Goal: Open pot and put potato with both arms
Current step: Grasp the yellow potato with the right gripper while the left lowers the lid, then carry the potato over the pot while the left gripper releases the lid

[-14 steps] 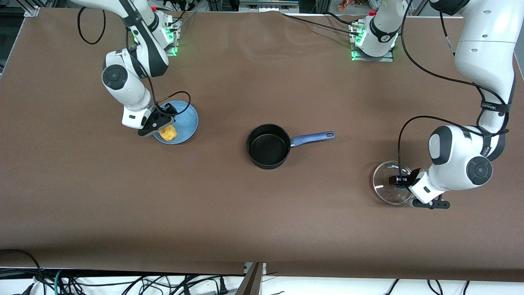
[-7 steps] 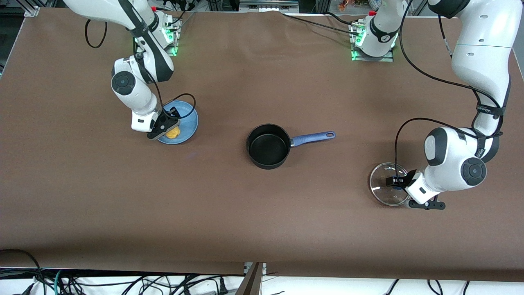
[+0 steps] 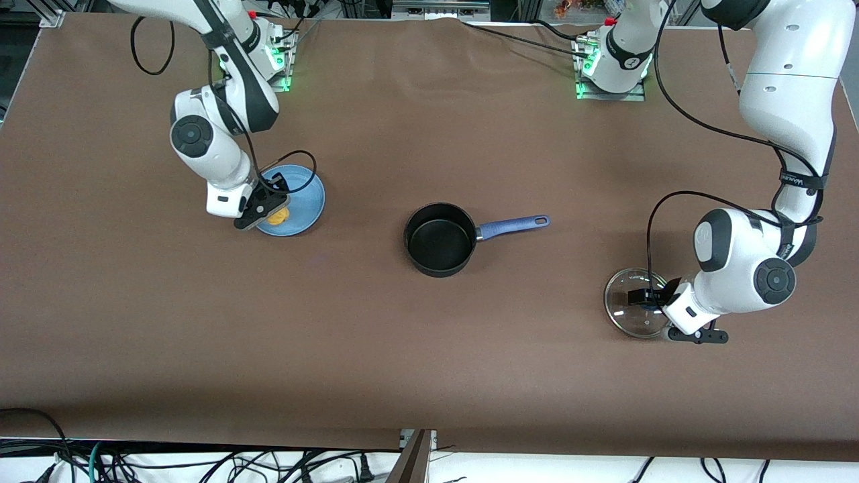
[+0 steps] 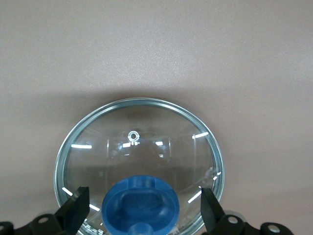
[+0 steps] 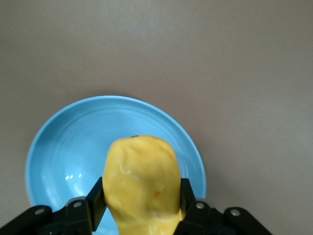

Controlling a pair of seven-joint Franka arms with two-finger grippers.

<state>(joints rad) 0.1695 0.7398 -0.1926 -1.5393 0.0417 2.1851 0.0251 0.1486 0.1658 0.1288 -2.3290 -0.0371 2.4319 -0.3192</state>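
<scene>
The black pot [image 3: 439, 240] stands open mid-table, its blue handle [image 3: 513, 226] toward the left arm's end. Its glass lid [image 3: 631, 312] lies flat on the table near the left arm's end, also in the left wrist view [image 4: 142, 142]. My left gripper [image 3: 641, 297] is low over the lid and open [image 4: 142, 208]; its fingers stand wide either side of the blue knob [image 4: 141, 196] without touching it. My right gripper [image 3: 268, 209] is shut on the yellow potato [image 3: 277, 215] over the blue plate [image 3: 305, 198]. In the right wrist view the potato [image 5: 142, 181] fills the gripper [image 5: 142, 198] above the plate [image 5: 63, 152].
Brown cloth covers the table. Both arm bases with green lights stand at the edge farthest from the front camera. Cables hang below the edge nearest that camera.
My right gripper closed on the potato over the plate. My left gripper and the lid shifted slightly toward the pot.
</scene>
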